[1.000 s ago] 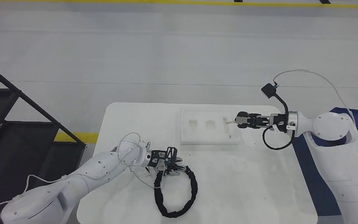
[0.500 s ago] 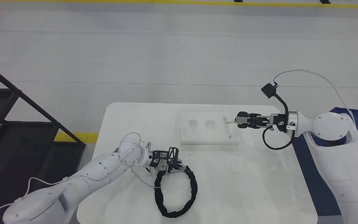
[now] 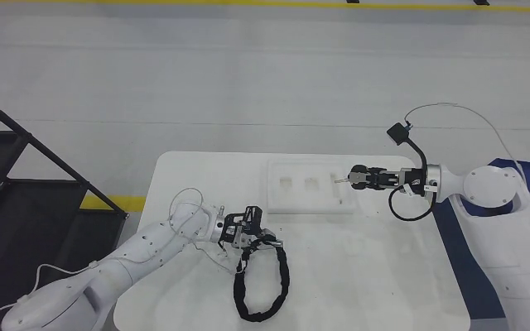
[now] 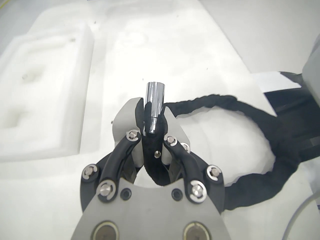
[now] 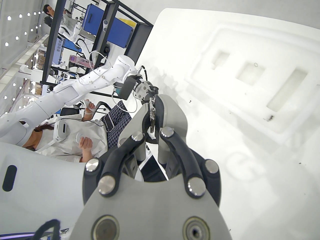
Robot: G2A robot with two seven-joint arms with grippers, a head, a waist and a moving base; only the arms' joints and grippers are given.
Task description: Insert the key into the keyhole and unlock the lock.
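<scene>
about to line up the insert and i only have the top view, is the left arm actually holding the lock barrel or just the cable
observer: The left wrist view shows the left gripper with its jaws shut on the chrome lock barrel, whose end sticks out past the fingertips.
operator: is the cable caught in there too
observer: Yes, the black cable runs back into the jaws, its end pinched alongside the barrel.
operator: and the key on the other side
observer: The right wrist view shows the right gripper with its jaws shut on the key, a thin metal piece seen edge-on.
</scene>
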